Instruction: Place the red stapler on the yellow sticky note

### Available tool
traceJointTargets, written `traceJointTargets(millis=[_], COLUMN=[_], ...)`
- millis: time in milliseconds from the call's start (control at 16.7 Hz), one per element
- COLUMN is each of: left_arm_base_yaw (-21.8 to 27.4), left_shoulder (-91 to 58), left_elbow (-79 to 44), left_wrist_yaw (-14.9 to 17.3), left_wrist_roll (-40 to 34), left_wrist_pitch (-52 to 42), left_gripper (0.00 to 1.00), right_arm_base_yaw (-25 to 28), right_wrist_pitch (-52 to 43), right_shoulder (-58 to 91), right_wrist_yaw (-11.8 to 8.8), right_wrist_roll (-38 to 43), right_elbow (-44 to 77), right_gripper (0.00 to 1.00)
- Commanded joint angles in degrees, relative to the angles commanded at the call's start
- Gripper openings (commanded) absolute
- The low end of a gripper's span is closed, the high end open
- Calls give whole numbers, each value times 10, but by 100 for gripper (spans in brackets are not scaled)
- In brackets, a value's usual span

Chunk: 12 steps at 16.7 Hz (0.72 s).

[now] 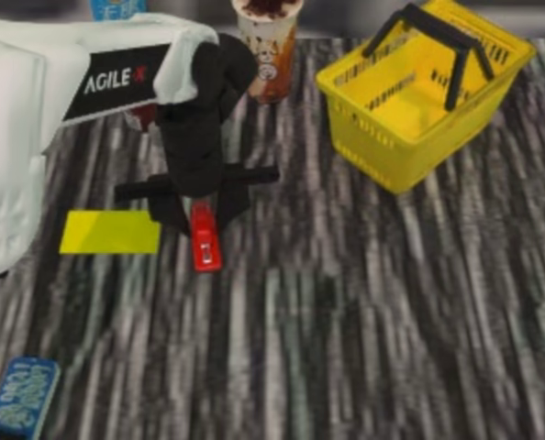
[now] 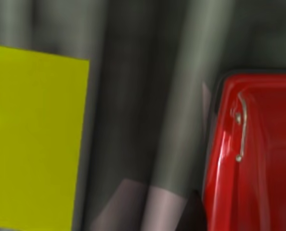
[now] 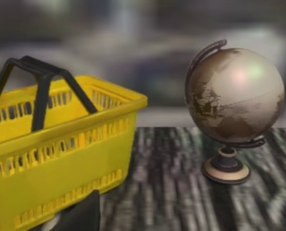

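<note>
One arm fills the upper left of my top view: my left AgileX arm (image 1: 89, 78), reaching in from the left edge toward the middle of the striped table (image 1: 364, 312). At the upper right sits the yellow basket (image 1: 419, 87) with black handles; my right wrist view shows it close beside a brown globe (image 3: 234, 94) on a stand. A printed cup (image 1: 271, 46) stands at the top centre, just past the arm's wrist, and a blue packet (image 1: 20, 399) lies in the lower left corner. The left gripper (image 1: 197, 209) hangs left of centre, directly over the upper end of the red stapler (image 1: 205, 240); I cannot tell whether its fingers are spread or closed, or whether they touch the stapler. The yellow sticky note (image 1: 110, 232) lies flat just left of the stapler, with a strip of bare table between them, as the left wrist view confirms. The stapler rests on the table, lengthwise toward the frame's bottom.
</note>
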<state>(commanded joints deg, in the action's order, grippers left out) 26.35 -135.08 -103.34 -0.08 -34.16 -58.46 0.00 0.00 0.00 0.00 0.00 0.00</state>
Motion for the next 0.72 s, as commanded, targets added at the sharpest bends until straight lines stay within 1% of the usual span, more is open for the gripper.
traceJointTargets(millis=[180, 300, 600, 720], left_arm_base_yaw=[0, -1, -7, -9], left_shoulder=[1, 3, 22, 31], left_elbow=[-2, -23, -124, -157], left_wrist_yaw=[0, 0, -1, -1], left_wrist_roll=[1, 0, -2, -2], left_wrist_pitch=[-2, -23, -155, -192], left_gripper=[0, 0, 0, 0], right_arm_base_yaw=[0, 0, 0, 0], right_wrist_pitch=[0, 0, 0, 0], right_shoulder=[0, 0, 0, 0], right_wrist_yaw=[0, 0, 0, 0], right_wrist_roll=[0, 0, 0, 0], right_elbow=[0, 0, 0, 0], right_gripper=[100, 100, 100, 100])
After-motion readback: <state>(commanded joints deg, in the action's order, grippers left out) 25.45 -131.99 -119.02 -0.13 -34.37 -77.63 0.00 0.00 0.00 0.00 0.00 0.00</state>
